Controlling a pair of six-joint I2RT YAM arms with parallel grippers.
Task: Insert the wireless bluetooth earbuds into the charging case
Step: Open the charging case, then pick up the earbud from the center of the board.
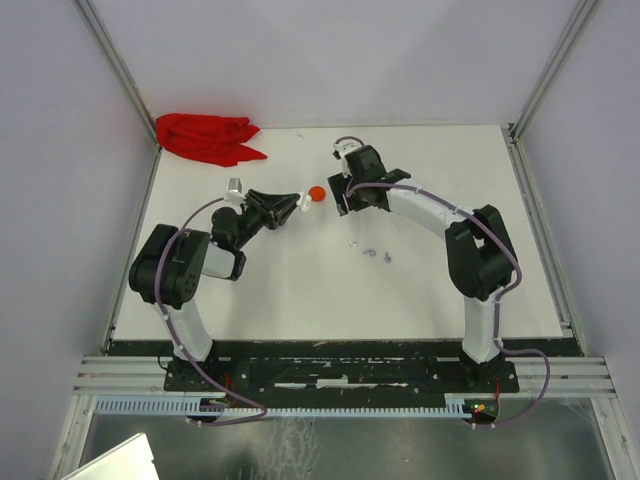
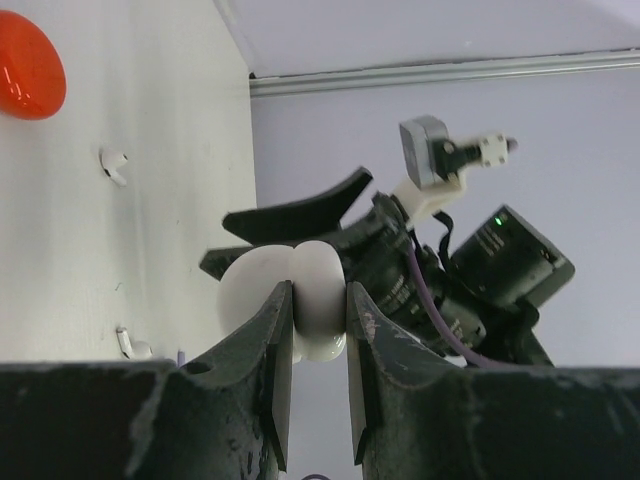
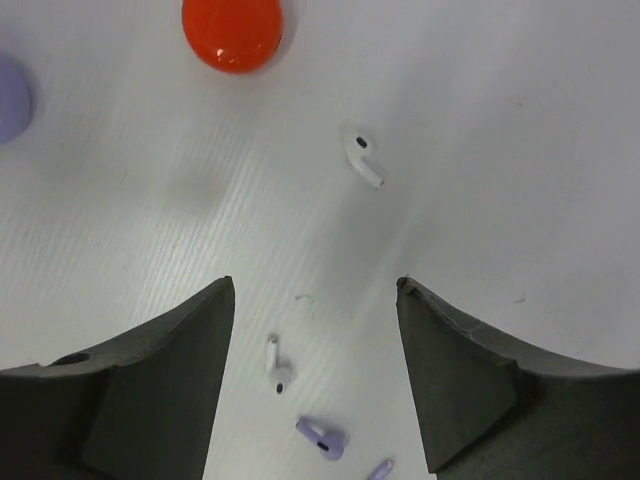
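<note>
My left gripper [image 2: 317,300] is shut on a white rounded charging case [image 2: 300,275], held off the table beside a red disc [image 1: 317,192]. My right gripper [image 3: 315,290] hangs open over the table with nothing between its fingers. Below it lie two white earbuds [image 3: 363,158] [image 3: 277,365] and two purple earbuds [image 3: 322,438] [image 3: 380,468]. In the top view the right gripper [image 1: 347,203] faces the left gripper [image 1: 298,203] across the red disc, with the purple earbuds [image 1: 370,252] just nearer the arms' bases. The left wrist view shows two white earbuds [image 2: 113,165] [image 2: 130,345] on the table.
A red cloth [image 1: 205,137] lies crumpled at the back left corner. A purple disc [image 3: 10,95] sits at the left edge of the right wrist view, near the red disc [image 3: 232,30]. Grey walls close in the white table [image 1: 300,300] on three sides.
</note>
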